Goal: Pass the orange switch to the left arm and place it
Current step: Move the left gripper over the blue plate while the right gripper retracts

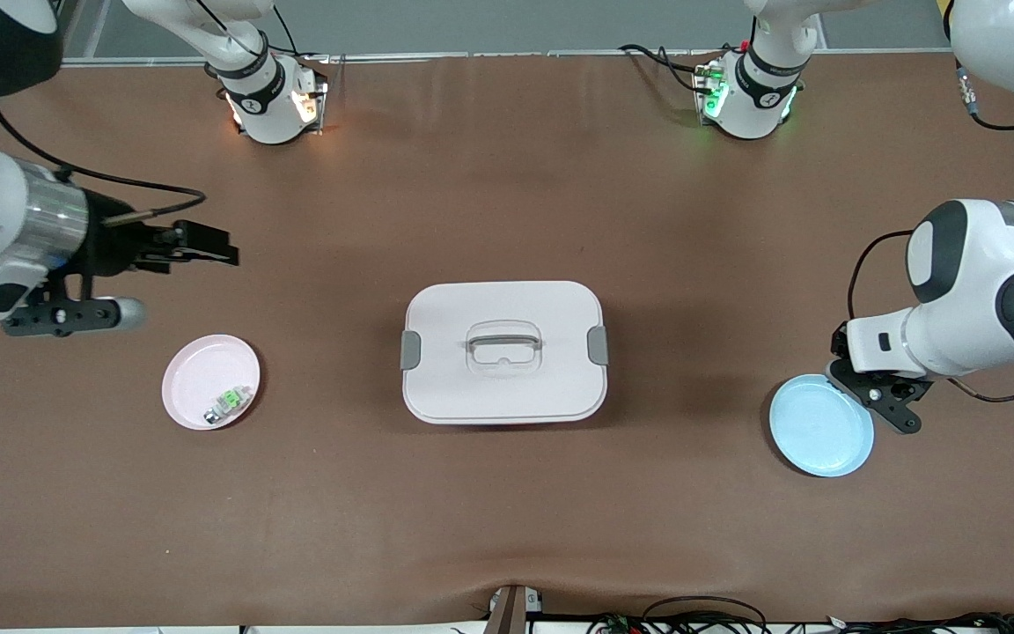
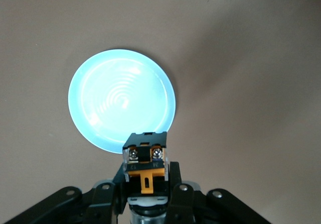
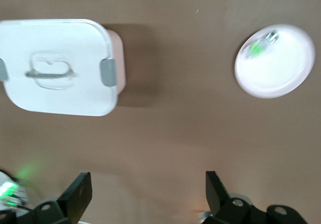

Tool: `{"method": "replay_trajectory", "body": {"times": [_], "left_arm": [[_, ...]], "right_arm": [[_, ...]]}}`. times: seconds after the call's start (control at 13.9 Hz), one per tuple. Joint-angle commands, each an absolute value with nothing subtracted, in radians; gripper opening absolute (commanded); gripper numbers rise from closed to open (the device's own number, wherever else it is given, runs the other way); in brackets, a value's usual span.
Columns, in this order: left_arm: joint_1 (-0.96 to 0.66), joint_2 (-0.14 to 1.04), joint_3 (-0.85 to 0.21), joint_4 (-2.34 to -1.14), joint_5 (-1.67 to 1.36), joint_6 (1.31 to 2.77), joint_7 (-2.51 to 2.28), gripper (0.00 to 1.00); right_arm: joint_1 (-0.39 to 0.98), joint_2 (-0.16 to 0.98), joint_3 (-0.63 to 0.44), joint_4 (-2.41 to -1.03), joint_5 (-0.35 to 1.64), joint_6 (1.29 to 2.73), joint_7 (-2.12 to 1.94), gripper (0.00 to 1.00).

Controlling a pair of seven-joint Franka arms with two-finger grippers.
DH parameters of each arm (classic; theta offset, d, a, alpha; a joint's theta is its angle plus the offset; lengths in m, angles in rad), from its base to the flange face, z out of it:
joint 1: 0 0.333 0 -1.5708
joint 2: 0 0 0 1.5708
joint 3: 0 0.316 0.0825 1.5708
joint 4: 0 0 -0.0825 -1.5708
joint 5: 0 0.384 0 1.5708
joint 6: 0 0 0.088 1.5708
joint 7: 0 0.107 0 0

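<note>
Two arms work one table, with the box (image 1: 503,352) at its centre as the obstacle between them. Left gripper (image 2: 145,191): clenched on the orange switch (image 2: 145,159), hanging over the blue plate (image 2: 122,102) near the table edge at the left arm's end, apparently poised so the switch can be set down there. Right gripper (image 3: 145,196): fingers spread and empty, held above bare tabletop toward the right arm's end, waiting clear of the box. Pink plate (image 1: 210,381): lies near the right arm's end and carries a green-and-clear component (image 1: 231,401), which is no part of the task. Judged stage: final placement pending.
</note>
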State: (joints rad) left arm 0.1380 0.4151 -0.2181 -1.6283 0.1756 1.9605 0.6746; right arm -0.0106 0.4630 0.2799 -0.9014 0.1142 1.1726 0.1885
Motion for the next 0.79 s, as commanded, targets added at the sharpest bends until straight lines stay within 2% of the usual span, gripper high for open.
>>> {"method": "replay_trajectory", "body": {"times": [0.0, 0.43, 0.72], "left_arm": [[0.169, 0.382, -0.23, -1.704, 0.176, 2.028, 0.747, 0.0], [0.23, 0.419, -0.232, -1.747, 0.158, 2.118, 0.992, 0.0], [0.241, 0.469, -0.23, -1.746, 0.141, 2.18, 1.129, 0.0]], "right_arm": [[-0.044, 0.437, 0.291, -0.922, 0.036, 1.164, 0.004, 1.0], [-0.052, 0.426, 0.295, -0.922, -0.138, 1.166, -0.405, 1.0], [-0.12, 0.426, 0.295, -0.922, -0.161, 1.233, -0.677, 1.0]]}}
